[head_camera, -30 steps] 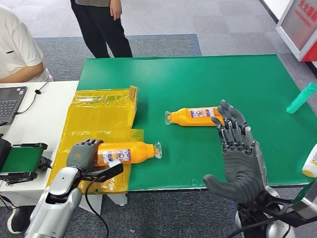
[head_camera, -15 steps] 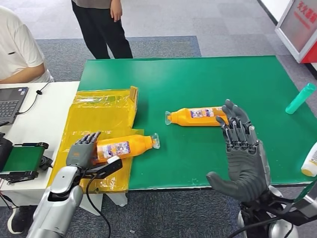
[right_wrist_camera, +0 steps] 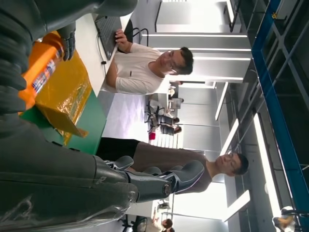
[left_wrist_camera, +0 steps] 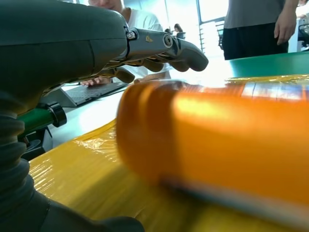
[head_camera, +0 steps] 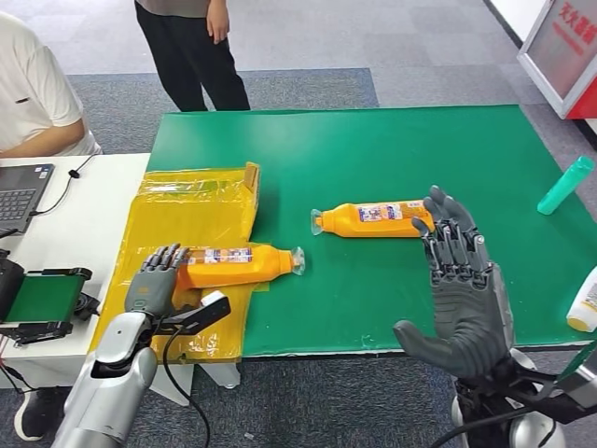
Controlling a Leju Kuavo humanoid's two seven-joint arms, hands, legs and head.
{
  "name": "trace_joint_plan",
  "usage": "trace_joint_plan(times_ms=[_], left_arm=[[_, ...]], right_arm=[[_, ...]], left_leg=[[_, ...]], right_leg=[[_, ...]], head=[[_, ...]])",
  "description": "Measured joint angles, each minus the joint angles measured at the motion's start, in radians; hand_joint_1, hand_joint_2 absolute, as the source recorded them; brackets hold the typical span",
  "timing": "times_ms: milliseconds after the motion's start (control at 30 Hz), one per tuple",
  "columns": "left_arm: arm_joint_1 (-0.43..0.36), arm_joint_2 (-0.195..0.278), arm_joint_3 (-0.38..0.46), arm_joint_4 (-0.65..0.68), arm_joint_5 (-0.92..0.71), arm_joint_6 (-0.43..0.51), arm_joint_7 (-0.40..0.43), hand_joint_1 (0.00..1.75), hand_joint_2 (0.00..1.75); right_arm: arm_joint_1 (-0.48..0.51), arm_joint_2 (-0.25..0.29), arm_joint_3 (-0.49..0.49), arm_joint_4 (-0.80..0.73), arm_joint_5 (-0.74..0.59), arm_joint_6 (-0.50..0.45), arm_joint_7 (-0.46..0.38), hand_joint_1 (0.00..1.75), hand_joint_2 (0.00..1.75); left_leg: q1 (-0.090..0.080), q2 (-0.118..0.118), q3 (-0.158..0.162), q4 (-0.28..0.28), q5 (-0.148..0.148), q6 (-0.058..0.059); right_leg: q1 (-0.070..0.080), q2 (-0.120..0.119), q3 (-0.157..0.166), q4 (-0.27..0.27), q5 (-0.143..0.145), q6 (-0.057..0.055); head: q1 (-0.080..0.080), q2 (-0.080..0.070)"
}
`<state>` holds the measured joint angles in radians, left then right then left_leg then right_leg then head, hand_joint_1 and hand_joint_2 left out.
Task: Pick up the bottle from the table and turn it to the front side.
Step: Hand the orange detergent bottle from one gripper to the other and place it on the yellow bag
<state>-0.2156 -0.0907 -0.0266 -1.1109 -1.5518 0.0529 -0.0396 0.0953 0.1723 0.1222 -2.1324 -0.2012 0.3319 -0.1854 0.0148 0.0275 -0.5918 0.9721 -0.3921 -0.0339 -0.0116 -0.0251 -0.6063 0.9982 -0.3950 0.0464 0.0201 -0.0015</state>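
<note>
Orange plastic bottle with a printed label and clear cap (head_camera: 236,265): lies on its side on the crinkled yellow plastic sheet (head_camera: 185,217) at the near left corner of the green table mat (head_camera: 395,149). Long axis runs left to right across the table; base toward the left hand (head_camera: 153,284), cap pointing to the table's middle.

Left hand: fingers spread, tips at the bottle's base end, thumb low beside it (the left wrist view shows the fingers arched above the blurred orange body, not wrapped round it). Holds nothing, by my reading.

Second orange plastic bottle, same make (head_camera: 371,218): on bare mat further in, axis also left to right, cap leftward, base just at the fingertips of the right hand (head_camera: 461,289). That hand is raised, flat, fingers apart, empty.

Judgement: each hand has a bottle at its fingertips; the grasp on either must close across the short width, near the base.
</note>
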Motion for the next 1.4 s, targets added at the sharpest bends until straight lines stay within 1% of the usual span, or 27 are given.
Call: trace_joint_plan(times_ms=[200, 367, 500, 567, 733, 867, 967, 1067, 1167, 1233, 1400], left_arm=[[0.001, -0.01, 0.019, 0.0, 0.008, 0.011, -0.026, 0.0, 1.75], [0.023, -0.027, 0.049, -0.035, 0.097, 0.022, -0.086, 0.0, 1.75], [0.045, -0.044, 0.067, -0.11, 0.198, 0.01, -0.121, 0.0, 1.75], [0.05, -0.058, 0.078, -0.175, 0.292, -0.014, -0.143, 0.0, 1.75], [0.062, -0.104, 0.097, -0.366, 0.576, -0.128, -0.184, 0.0, 1.75], [0.1, -0.125, 0.097, -0.498, 0.866, -0.246, -0.221, 0.0, 1.75], [0.147, -0.131, 0.087, -0.598, 1.061, -0.324, -0.204, 0.0, 1.75], [0.198, -0.13, 0.076, -0.671, 1.217, -0.376, -0.153, 0.0, 1.75], [0.266, -0.121, 0.07, -0.738, 1.408, -0.407, -0.098, 0.0, 1.75], [0.313, -0.109, 0.072, -0.778, 1.514, -0.417, -0.084, 0.0, 1.75], [0.402, -0.092, 0.109, -0.856, 1.635, -0.431, -0.084, 0.0, 1.75]], right_arm=[[0.0, 0.0, -0.006, 0.0, 0.007, 0.004, -0.001, 0.0, 1.75], [0.006, 0.0, -0.007, 0.0, 0.017, 0.002, -0.003, 0.0, 1.75], [0.012, 0.002, -0.007, 0.0, 0.025, -0.003, -0.003, 0.0, 1.75], [0.015, 0.003, -0.008, 0.0, 0.034, -0.007, -0.003, 0.0, 1.75], [0.026, 0.006, -0.016, -0.003, 0.046, -0.012, 0.0, 0.0, 1.75], [0.033, 0.006, -0.02, -0.004, 0.051, -0.012, -0.003, 0.0, 1.75], [0.04, 0.006, -0.021, -0.002, 0.066, -0.012, -0.009, 0.0, 1.75], [0.04, 0.006, -0.021, 0.003, 0.092, -0.015, -0.008, 0.0, 1.75], [0.034, 0.006, -0.025, 0.011, 0.127, -0.03, 0.007, 0.0, 1.75], [0.029, 0.003, -0.031, 0.02, 0.144, -0.035, 0.024, 0.0, 1.75], [0.028, -0.019, -0.05, 0.056, 0.209, -0.041, 0.057, 0.0, 1.75]], left_leg=[[0.0, 0.0, 0.0, 0.0, 0.0, 0.0], [0.0, 0.0, -0.001, 0.0, 0.0, 0.0], [0.0, 0.0, -0.003, 0.0, 0.0, 0.0], [0.0, 0.0, -0.004, 0.0, 0.0, 0.0], [0.0, 0.0, -0.006, 0.0, 0.0, 0.0], [0.0, 0.0, -0.006, 0.0, -0.001, 0.0], [0.0, 0.0, -0.007, 0.0, -0.001, -0.001], [0.0, 0.0, -0.007, 0.0, -0.001, 0.0], [0.0, 0.0, -0.007, 0.0, -0.001, 0.0], [0.0, 0.0, -0.007, 0.0, -0.002, 0.0], [0.0, 0.0, -0.007, 0.0, -0.003, 0.0]], right_leg=[[0.0, 0.0, 0.0, 0.0, 0.0, 0.0], [0.0, 0.0, -0.002, 0.0, 0.0, 0.0], [0.0, 0.0, -0.004, 0.0, 0.0, 0.0], [0.0, 0.0, -0.005, 0.0, 0.0, 0.0], [0.0, 0.0, -0.006, 0.0, 0.0, 0.0], [0.0, 0.0, -0.007, 0.0, 0.0, 0.0], [0.0, 0.0, -0.007, 0.0, -0.001, 0.0], [0.0, 0.001, -0.007, 0.0, -0.001, 0.0], [0.0, 0.001, -0.008, 0.0, -0.001, 0.0], [0.0, 0.0, -0.008, 0.0, -0.002, 0.001], [0.0, 0.0, -0.008, 0.0, -0.003, 0.001]], head=[[0.0, 0.0], [0.0, 0.0], [0.0, 0.0], [0.0, 0.0], [0.0, 0.0], [0.0, 0.0], [0.0, 0.0], [0.0, 0.0], [0.0, 0.0], [0.0, 0.0], [0.0, 0.0]])
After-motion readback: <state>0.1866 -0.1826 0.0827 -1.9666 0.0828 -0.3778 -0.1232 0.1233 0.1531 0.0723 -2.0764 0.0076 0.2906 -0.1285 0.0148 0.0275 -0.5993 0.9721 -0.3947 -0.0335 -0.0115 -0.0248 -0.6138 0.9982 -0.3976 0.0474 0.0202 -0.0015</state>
